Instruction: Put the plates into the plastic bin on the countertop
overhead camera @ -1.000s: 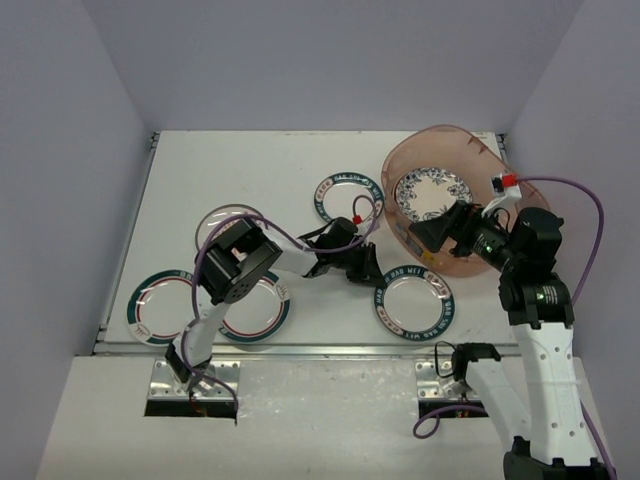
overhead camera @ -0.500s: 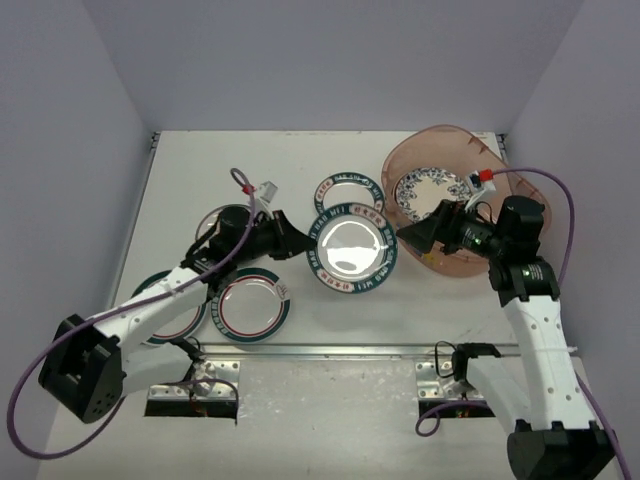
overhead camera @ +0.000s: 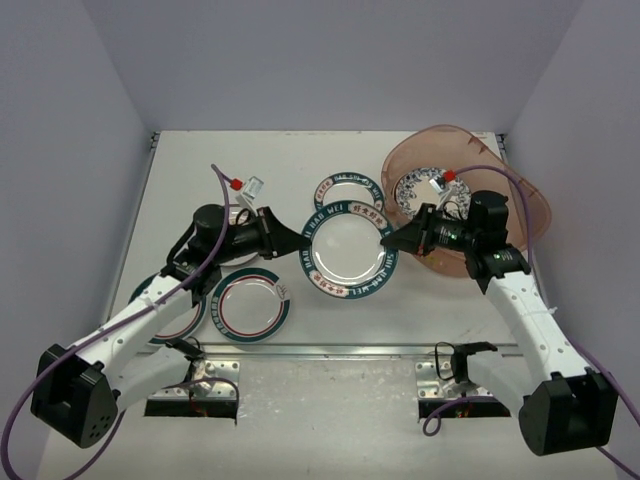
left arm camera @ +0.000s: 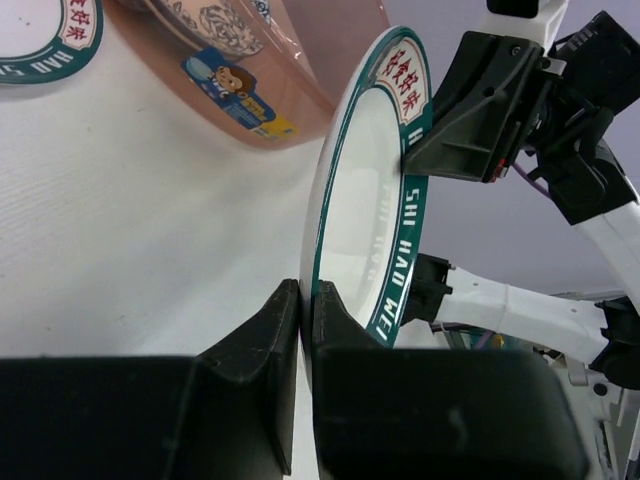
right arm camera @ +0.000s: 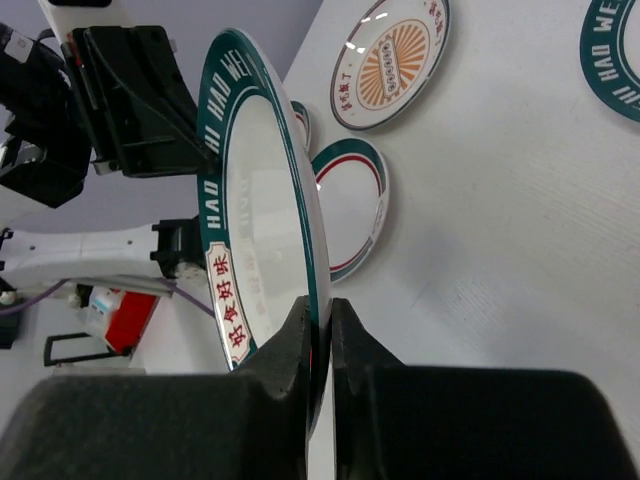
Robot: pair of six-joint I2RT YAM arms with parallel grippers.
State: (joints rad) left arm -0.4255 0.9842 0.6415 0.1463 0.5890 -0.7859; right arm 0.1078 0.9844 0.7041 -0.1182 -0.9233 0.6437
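A teal-rimmed plate with lettering (overhead camera: 347,255) hangs above the countertop (overhead camera: 200,170), gripped from both sides. My left gripper (overhead camera: 300,244) is shut on its left rim and my right gripper (overhead camera: 388,242) is shut on its right rim. In the left wrist view the plate (left arm camera: 370,230) stands edge-on between my left gripper (left arm camera: 305,295) pads. The right wrist view shows the same plate (right arm camera: 260,210) pinched by my right gripper (right arm camera: 322,305). The pink plastic bin (overhead camera: 520,195) stands at the right rear, behind my right arm, with a blue floral plate (overhead camera: 425,190) inside.
A second teal lettered plate (overhead camera: 348,190) lies behind the held one. A red-and-teal ringed plate (overhead camera: 250,305) and another (overhead camera: 160,300) lie at the front left. An orange sunburst plate (right arm camera: 390,60) lies under my left arm. The metal front edge (overhead camera: 330,348) runs below.
My left gripper has carried the plate to mid-table. My right gripper has come left from over the bin and gone from open to shut on the plate's right rim.
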